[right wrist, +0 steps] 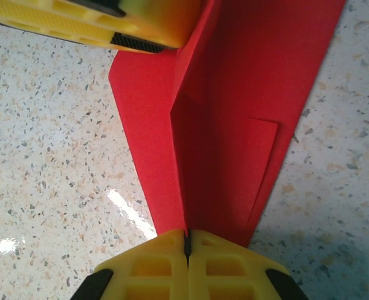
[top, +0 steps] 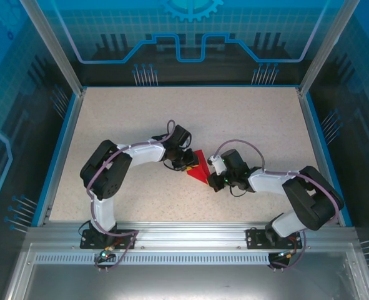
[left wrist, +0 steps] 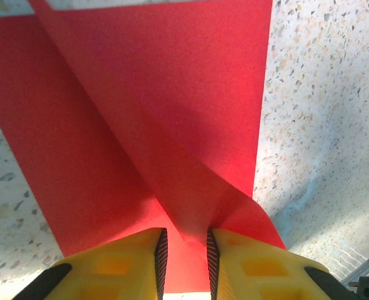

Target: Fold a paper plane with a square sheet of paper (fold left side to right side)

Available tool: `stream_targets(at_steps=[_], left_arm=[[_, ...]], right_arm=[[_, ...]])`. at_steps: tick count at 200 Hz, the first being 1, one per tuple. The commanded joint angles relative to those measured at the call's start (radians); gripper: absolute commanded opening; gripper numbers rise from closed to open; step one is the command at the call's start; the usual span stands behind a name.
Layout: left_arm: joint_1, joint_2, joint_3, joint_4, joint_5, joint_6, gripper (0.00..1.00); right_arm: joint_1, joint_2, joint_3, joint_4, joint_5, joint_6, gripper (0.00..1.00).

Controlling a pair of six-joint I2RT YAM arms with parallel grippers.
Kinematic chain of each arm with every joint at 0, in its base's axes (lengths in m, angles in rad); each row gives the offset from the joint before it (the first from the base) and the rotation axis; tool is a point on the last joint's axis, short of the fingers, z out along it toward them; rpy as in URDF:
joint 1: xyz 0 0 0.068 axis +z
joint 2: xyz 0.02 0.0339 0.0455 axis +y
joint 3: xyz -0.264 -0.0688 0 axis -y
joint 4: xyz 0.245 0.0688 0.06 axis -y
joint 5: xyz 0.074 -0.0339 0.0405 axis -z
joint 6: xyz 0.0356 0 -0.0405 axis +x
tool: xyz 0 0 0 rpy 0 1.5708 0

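The red sheet of paper lies partly folded into a pointed shape on the speckled table between the two arms. In the left wrist view a raised crease of the paper runs down between the yellow fingers of my left gripper, whose jaws stand a little apart around it. My right gripper is shut, its tips down on the narrow end of the paper, where a fold line meets them. One left finger shows at the paper's far end beside an upright flap.
The speckled tabletop is bounded by a blue rim and transparent walls. The left arm and right arm bend inward, with the left gripper and right gripper close together at the paper.
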Motion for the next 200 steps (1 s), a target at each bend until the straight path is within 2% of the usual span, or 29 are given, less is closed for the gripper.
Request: stream_targets(at_steps=[1,117,157,200], left_arm=[[-0.011,0.027,0.039,-0.002,0.019,-0.011,0.28],[-0.014,0.059,0.075,-0.018,0.010,-0.007,0.29],[-0.014,0.079,0.083,-0.022,0.002,-0.010,0.29],[-0.015,0.090,0.089,-0.030,0.002,-0.007,0.29]], right_arm=[[-0.019,0.031,0.042,-0.026,-0.084,0.011,0.04],[-0.055,0.082,0.097,-0.070,-0.170,0.035,0.05],[-0.056,0.096,0.095,-0.075,-0.171,0.030,0.14],[-0.075,0.026,0.071,-0.072,-0.206,0.057,0.28]])
